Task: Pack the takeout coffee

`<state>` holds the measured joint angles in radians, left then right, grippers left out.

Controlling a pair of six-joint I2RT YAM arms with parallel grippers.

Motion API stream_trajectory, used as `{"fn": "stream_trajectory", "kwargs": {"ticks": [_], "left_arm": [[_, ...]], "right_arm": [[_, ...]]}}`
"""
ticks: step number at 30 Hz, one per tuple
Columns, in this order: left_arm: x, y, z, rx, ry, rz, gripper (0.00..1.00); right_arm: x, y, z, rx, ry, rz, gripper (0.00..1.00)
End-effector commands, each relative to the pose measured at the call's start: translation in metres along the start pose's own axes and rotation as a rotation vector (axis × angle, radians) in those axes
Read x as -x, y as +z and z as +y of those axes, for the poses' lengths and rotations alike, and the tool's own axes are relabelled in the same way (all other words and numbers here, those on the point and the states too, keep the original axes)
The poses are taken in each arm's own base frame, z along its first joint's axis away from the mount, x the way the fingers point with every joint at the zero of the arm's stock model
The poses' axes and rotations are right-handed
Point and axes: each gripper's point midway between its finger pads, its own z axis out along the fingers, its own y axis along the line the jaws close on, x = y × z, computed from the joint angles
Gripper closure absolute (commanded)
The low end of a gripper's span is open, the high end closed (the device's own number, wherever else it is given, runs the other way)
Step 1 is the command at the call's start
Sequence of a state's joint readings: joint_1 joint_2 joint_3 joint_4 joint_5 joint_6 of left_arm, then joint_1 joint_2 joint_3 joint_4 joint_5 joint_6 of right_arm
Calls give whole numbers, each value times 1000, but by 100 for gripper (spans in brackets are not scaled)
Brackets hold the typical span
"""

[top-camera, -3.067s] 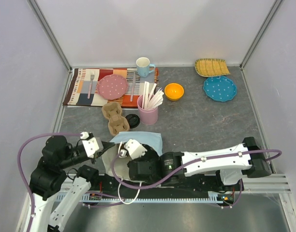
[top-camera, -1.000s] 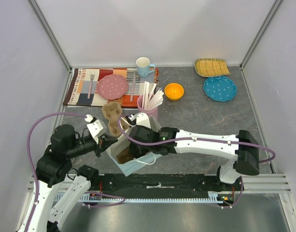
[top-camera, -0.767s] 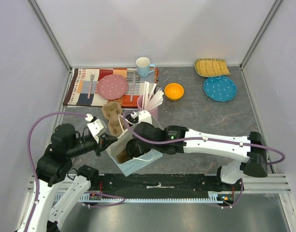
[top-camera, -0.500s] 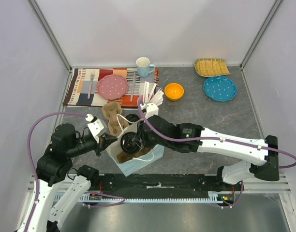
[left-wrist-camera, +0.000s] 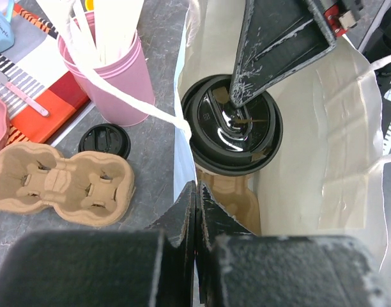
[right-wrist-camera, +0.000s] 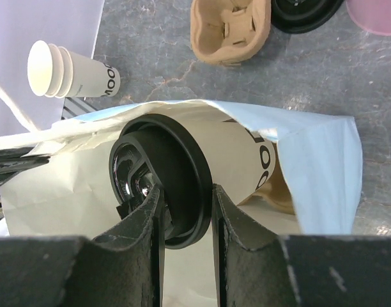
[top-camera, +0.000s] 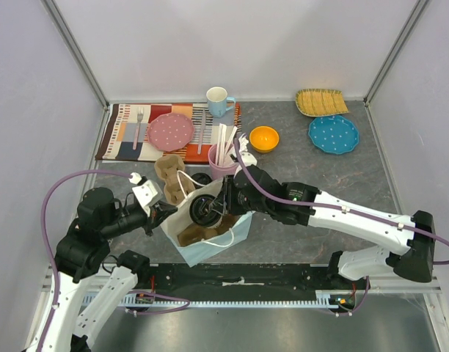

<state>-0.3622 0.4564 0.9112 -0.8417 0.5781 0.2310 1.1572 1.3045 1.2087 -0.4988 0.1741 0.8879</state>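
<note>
Left jaws: the left gripper (top-camera: 160,213) is pinched closed on the near-left rim of the paper bag (top-camera: 210,246), propping its mouth open.
Risk, left side: the hold is on thin paper only. If the rim slips or tears as the cup pushes in, I judge the mouth would sag and block the way.
Bag contents: a brown cup carrier (left-wrist-camera: 230,198) lies at the bottom, under the cup.
Takeout coffee: the takeout coffee (top-camera: 207,209) hangs in the bag's mouth, tipped far off upright, black lid facing the left jaws and paper body pointing away from the right jaws, down into the bag. It has not reached the carrier.
Coffee and jaws: it lies between the fingers of the right gripper (right-wrist-camera: 184,192) and just beyond the left jaws, apart from them.
Right jaws: clamped on the coffee at the lid's rim, one finger on each side.
Risk, right side: a grip at the lid could pop it off, and the tilt could leak. Released like this, the cup would likely land on its side, not in a carrier socket.
Neighbour: the pink cup of sticks (top-camera: 224,170) stands just beside the right wrist and could be knocked.
</note>
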Motion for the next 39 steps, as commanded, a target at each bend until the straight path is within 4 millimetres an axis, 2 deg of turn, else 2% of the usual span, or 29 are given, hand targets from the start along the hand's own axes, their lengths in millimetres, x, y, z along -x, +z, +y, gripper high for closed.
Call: {"fn": "stream_trajectory", "kwargs": {"ticks": [1, 5, 10, 11, 14, 19, 22, 28, 32, 36, 37, 39], "left_arm": [[10, 3, 8, 19, 58, -33, 98], [9, 5, 9, 17, 56, -28, 98], [6, 7, 11, 24, 60, -21, 98], [6, 8, 12, 27, 59, -20, 98], [4, 10, 15, 33, 49, -13, 98], [3, 12, 16, 38, 38, -11, 98], [3, 12, 20, 59, 40, -4, 98], [3, 11, 24, 74, 57, 1, 98], [4, 10, 24, 76, 59, 2, 98], [4, 10, 24, 74, 61, 3, 98], [4, 10, 23, 72, 63, 3, 98], [4, 10, 24, 76, 63, 2, 98]], "right_arm": [[-9, 12, 17, 84, 95, 74, 100], [-13, 30, 23, 104, 122, 104, 100], [-26, 40, 43, 183, 90, 195, 100], [-34, 45, 45, 195, 84, 238, 100], [-37, 49, 51, 219, 70, 251, 100], [-45, 63, 34, 152, 98, 256, 100], [-64, 75, 15, 87, 102, 308, 100], [-93, 87, -5, 36, 109, 403, 100], [-106, 90, -22, -16, 112, 438, 100], [-112, 86, -37, -81, 66, 473, 100], [-117, 83, -45, -124, 50, 499, 100], [-110, 80, -43, -138, 22, 494, 100]]}}
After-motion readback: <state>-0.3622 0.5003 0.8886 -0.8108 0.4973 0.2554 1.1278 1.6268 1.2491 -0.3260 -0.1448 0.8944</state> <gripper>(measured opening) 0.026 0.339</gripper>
